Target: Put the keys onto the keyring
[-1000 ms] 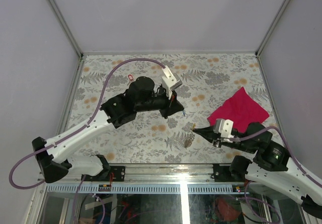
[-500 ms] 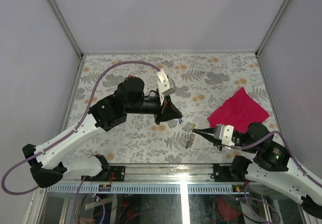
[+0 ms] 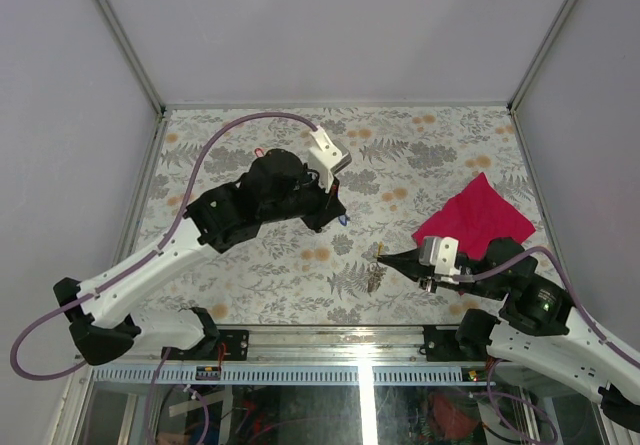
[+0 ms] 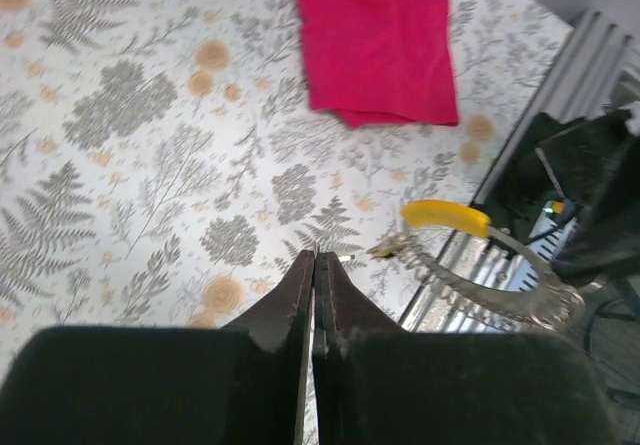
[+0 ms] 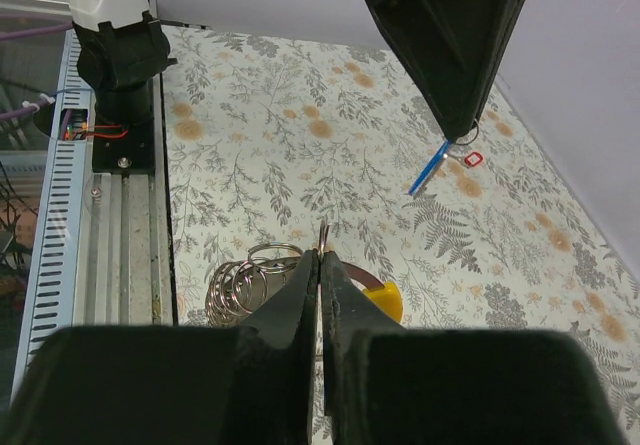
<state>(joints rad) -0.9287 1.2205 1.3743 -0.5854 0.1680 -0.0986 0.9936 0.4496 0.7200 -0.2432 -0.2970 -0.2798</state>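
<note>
While left gripper (image 4: 313, 260) hangs closed, right gripper (image 5: 320, 257) pinches keyring (image 5: 245, 277) beside yellow key (image 4: 445, 215).

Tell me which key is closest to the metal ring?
The yellow-headed key, right beside the keyring; the red-headed key lies far off across the table.

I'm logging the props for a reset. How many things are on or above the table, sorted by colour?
Yellow key: 1
Red key: 1
Blue slim piece at the left gripper's tip: 1
Silvery keyring: 1
Magenta cloth: 1
Total: 5
</note>
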